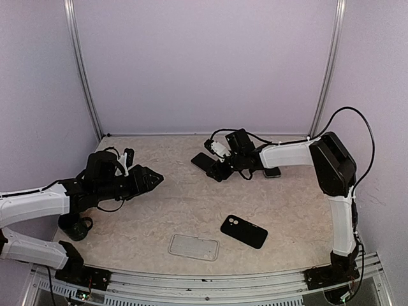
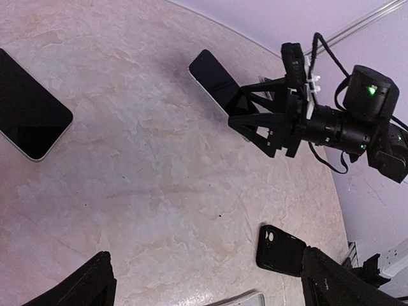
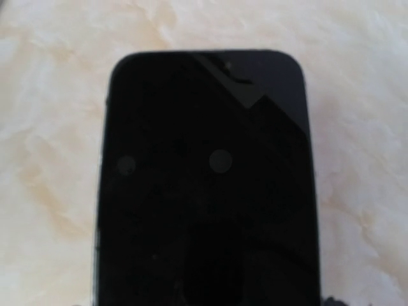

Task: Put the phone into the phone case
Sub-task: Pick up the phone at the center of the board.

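Up front, black case (image 1: 243, 231) beside seemingly clear case (image 1: 194, 247).

Right claw (image 1: 220, 169) grips phone (image 1: 203, 160); tabletop (image 1: 182, 204) centre free; black case (image 1: 243, 231) front-right.

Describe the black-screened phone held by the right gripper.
The slim rectangular phone has rounded corners, a glossy dark screen with faint reflections, and a pale silvery edge. It is held, screen up, above the beige marbled table, towards its far side. The right gripper holds one end between its fingers.
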Action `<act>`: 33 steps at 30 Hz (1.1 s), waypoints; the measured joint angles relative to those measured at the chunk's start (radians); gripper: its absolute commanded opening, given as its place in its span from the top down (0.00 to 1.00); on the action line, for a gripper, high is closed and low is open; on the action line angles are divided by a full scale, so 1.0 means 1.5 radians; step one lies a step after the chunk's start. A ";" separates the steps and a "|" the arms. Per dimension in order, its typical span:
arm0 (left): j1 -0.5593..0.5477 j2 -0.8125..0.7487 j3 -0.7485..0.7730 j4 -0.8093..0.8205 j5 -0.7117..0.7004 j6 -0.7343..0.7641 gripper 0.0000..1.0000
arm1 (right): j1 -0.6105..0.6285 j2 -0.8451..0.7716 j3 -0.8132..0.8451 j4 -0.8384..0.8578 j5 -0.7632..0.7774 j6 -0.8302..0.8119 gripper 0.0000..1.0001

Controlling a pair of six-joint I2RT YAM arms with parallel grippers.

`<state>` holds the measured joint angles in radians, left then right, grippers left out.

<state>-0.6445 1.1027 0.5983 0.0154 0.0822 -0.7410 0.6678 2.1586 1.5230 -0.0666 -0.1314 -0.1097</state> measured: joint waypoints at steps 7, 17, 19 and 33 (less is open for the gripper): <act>0.037 0.047 -0.006 0.051 0.056 -0.004 0.01 | 0.040 -0.056 -0.061 0.020 0.003 -0.023 0.36; 0.063 0.108 -0.006 0.129 0.135 -0.010 0.01 | 0.099 -0.158 -0.151 0.064 0.003 -0.041 0.36; 0.066 0.116 -0.006 0.141 0.145 -0.010 0.02 | 0.108 -0.178 -0.168 0.072 0.003 -0.044 0.36; 0.074 0.147 -0.006 0.230 0.229 -0.028 0.05 | 0.143 -0.289 -0.259 0.104 -0.006 -0.052 0.37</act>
<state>-0.5335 1.3235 0.5900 0.3599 0.4252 -0.7830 0.8822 1.7245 1.1351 0.0891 -0.1406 -0.1875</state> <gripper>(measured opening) 0.960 0.730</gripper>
